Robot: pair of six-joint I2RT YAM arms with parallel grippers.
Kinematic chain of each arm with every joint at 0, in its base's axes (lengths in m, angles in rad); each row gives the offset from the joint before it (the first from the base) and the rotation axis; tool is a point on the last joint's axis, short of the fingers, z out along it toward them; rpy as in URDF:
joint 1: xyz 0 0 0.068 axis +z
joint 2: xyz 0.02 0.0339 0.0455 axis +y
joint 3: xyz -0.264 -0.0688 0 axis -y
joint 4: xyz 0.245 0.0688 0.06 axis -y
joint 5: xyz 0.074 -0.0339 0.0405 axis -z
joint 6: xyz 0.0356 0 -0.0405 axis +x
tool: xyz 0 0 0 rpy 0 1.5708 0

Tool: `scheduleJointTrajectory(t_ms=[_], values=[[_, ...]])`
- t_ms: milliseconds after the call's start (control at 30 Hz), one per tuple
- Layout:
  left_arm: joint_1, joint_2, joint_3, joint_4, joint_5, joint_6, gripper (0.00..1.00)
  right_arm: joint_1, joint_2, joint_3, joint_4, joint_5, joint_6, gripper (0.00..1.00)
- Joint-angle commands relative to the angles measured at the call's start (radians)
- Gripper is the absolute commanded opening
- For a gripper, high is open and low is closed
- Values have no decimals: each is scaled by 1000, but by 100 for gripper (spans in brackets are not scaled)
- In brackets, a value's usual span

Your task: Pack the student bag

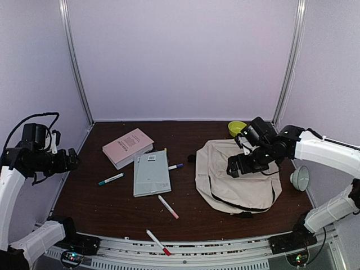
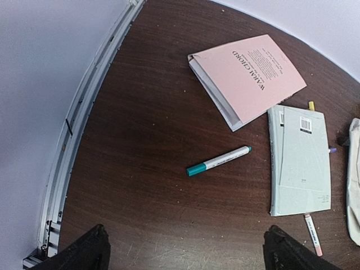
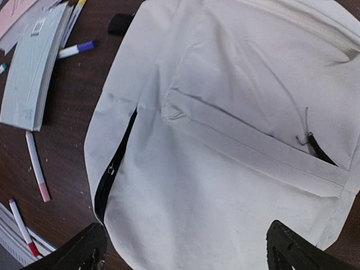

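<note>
The student bag [image 1: 236, 180] is a cream backpack lying flat at the right of the table. In the right wrist view it [image 3: 225, 140] fills the frame, with a black zipper line [image 3: 115, 169] along its left side and a front pocket. My right gripper [image 1: 233, 167] hovers over the bag, open and empty [image 3: 188, 247]. My left gripper [image 1: 73, 159] is raised over the table's left edge, open and empty [image 2: 188, 250]. A pink book [image 1: 127, 147] and a grey-green notebook [image 1: 152, 172] lie left of centre. They also show in the left wrist view as the book [image 2: 250, 76] and notebook [image 2: 301, 160].
A teal marker [image 1: 111, 179] lies left of the notebook and shows in the left wrist view [image 2: 218, 161]. A purple marker [image 1: 175, 166], a pink marker [image 1: 168, 207] and a red marker [image 1: 158, 242] lie nearby. A yellow-green bowl [image 1: 237, 128] sits behind the bag; a pale cup [image 1: 301, 178] sits at its right.
</note>
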Motion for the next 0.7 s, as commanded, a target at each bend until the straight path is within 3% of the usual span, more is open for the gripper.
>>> scheduleJointTrajectory(t_ms=[0,100,333,500,667], values=[[2,-5,-3,21,18,0,97,129,104,62,-117,8,-124,100],[2,3,-3,20,19,2,97,190,178,85,-113,-5,-156,98],[2,-1,-4,22,23,2,97,233,304,118,-114,16,-175,77],[3,-1,-4,20,22,2,97,233,348,125,-105,80,-163,41],[3,-5,-5,20,20,2,97,241,385,141,-83,42,-155,8]])
